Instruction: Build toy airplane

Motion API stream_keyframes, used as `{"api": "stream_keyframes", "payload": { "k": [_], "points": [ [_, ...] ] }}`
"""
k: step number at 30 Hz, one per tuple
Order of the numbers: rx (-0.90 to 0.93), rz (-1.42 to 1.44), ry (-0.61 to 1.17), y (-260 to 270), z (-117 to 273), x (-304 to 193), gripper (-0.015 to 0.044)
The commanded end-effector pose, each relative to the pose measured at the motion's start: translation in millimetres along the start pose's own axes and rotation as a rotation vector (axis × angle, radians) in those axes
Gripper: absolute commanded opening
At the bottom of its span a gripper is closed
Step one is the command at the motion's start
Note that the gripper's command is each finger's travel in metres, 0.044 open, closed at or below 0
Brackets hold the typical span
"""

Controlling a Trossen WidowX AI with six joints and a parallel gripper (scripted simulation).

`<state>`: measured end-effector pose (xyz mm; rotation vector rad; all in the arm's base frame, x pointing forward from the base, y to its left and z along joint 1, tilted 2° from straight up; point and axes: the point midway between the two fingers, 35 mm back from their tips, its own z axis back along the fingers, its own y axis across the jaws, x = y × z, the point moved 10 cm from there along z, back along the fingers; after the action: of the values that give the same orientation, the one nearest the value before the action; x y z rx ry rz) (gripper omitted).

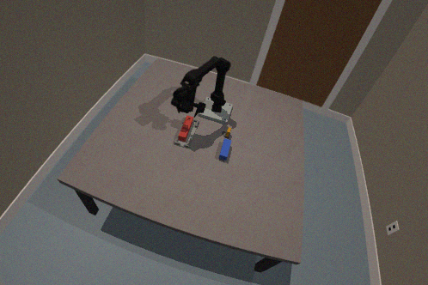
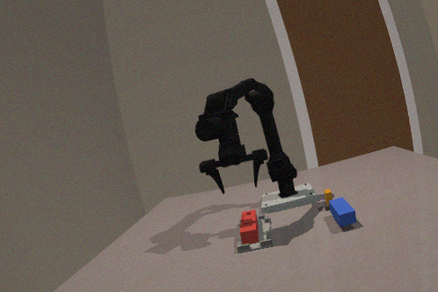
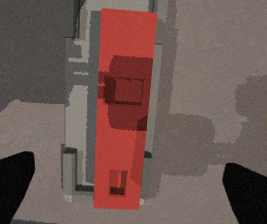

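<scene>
And there's the gripper (image 1: pixel 187 107) (image 2: pixel 240 190) (image 3: pixel 129 167), fingers spread wide, nothing between them, hanging above the red fuselage (image 1: pixel 186 130) (image 2: pixel 249 229) (image 3: pixel 120 150)! The fuselage lies lengthwise in the grey cradle (image 1: pixel 182 144) (image 2: pixel 243 248) (image 3: pixel 76 125), sockets facing up, presumably so the tabs can drop straight in. Is it fully flat? These views can't settle that. The wide spread looks meant to clear the fuselage's sides on the way out.

Over to the side, the blue wing (image 1: pixel 224 149) (image 2: pixel 342 212) waits on the table (image 1: pixel 185 187) (image 2: pixel 176 266) (image 3: pixel 224 60), the little orange fin (image 1: pixel 228 131) (image 2: pixel 328 197) just beside it, both apart from the cradle and still to be fitted.

Now the shapes: the fuselage is a plain, matte, square-edged bar, a larger rectangular socket midway, a small narrow one near the tail. The wing's a chunky block, the fin a slim upright piece. Pale cradle walls, dark tapering fingers, fine-grained pinkish tabletop!
</scene>
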<state>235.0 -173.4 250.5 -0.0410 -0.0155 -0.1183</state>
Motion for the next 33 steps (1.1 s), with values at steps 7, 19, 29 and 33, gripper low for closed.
{"api": "stream_keyframes", "payload": {
  "k": [7,19,29,33],
  "points": [
    [0.012,-0.043,0.026,0.1,1.0,3.1,0.0440],
    [0.037,-0.029,0.011,115.2,-5.4,67.9,0.0440],
    [0.037,-0.044,0.020,261.1,-10.0,83.6,0.0440],
    [0.037,-0.044,0.020,261.1,-10.0,83.6,0.0440]
  ]
}}
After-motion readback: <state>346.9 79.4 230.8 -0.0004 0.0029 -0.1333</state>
